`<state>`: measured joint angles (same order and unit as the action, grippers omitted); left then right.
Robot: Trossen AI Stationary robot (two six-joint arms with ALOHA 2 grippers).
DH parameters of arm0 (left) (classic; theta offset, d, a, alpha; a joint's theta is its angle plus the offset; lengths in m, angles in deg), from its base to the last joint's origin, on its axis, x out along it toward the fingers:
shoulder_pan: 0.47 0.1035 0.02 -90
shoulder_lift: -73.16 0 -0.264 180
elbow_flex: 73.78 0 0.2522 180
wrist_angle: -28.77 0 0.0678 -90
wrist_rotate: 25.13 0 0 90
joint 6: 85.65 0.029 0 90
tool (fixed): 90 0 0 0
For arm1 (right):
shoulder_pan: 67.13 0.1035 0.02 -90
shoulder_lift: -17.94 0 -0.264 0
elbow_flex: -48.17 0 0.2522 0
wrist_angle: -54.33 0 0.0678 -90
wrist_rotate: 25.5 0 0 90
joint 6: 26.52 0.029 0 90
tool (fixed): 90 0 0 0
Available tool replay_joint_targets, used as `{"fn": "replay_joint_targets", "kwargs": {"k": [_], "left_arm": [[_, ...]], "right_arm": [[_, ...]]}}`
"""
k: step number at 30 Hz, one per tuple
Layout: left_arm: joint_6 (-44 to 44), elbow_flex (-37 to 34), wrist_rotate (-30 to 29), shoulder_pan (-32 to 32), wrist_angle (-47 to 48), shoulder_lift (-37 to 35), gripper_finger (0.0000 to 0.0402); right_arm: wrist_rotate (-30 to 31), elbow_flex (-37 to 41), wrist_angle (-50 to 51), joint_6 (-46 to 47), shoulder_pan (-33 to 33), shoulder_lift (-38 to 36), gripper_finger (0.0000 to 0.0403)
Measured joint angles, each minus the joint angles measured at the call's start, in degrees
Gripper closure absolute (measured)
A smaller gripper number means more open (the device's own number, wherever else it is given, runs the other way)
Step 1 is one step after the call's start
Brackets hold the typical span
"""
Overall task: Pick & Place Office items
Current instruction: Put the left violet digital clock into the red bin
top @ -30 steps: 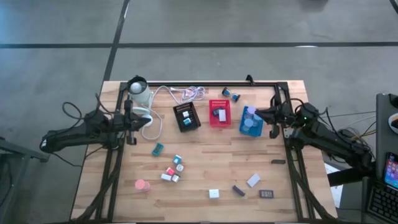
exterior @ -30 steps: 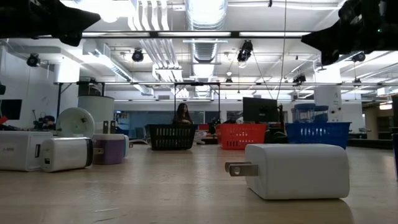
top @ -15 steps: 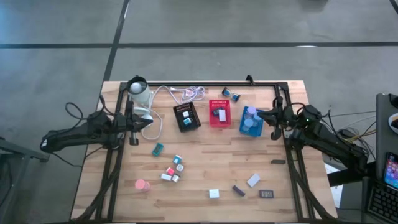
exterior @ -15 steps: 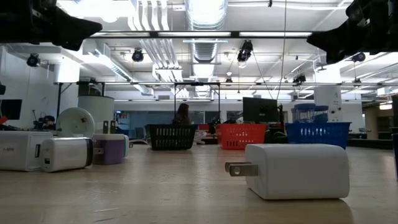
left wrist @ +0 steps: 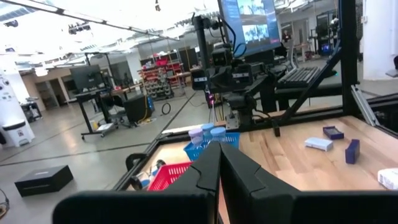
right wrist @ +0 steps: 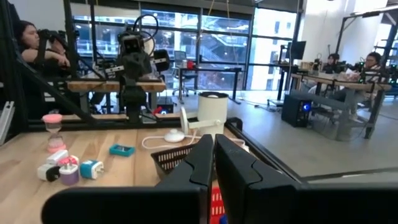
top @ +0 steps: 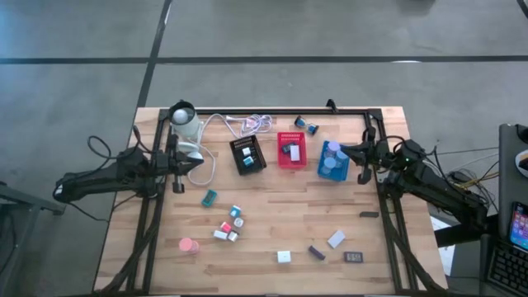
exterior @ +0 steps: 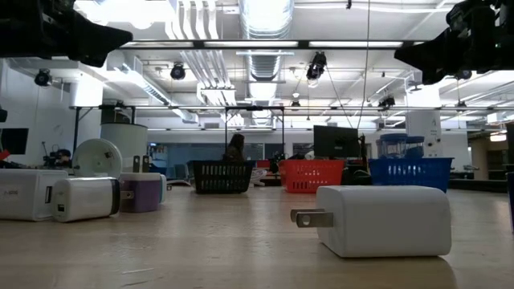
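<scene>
A: Moved since a second ago?
B: Barely anything. Right tool (top: 360,158) a touch back from the blue tray (top: 332,162), left tool (top: 176,165) slightly nearer the white coiled cable (top: 200,167). Office items unmoved.

A: State of the tools?
B: Both clenched, fingers pressed together, gripping nothing. Left tool (left wrist: 219,163) raised above the table's left edge; right tool (right wrist: 213,152) raised just beside the blue tray, at the table's right edge.

A: And the office items?
B: Scattered over the wooden table (top: 272,223). Teal block (top: 209,197) left of centre; below it a cluster of small pink and white blocks (top: 228,227); pink hourglass (top: 189,245) near the front left. White block (top: 284,256), dark piece (top: 317,252), another white block (top: 336,239) and dark rectangle (top: 354,257) toward the front right. More pieces already inside the black tray (top: 247,154) and red tray (top: 291,150); lavender and blue hourglasses (top: 331,153) in the blue tray. One blue hourglass (top: 305,125) near the back edge.

A: From table height?
B: Large white plug block (exterior: 384,221) close in front, white and lavender pieces (exterior: 140,193) at left.
</scene>
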<state>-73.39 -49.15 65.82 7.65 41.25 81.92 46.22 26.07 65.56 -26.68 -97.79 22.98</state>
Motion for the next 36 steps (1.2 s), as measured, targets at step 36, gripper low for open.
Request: {"fn": "replay_joint_targets", "kwargs": {"k": [36], "left_arm": [[-1.67,0.0,1.33,0.02,-0.83,0.0,0.039]], "right_arm": [[5.41,-0.7,-4.61,-3.24,9.38,8.7,0.0392]]}}
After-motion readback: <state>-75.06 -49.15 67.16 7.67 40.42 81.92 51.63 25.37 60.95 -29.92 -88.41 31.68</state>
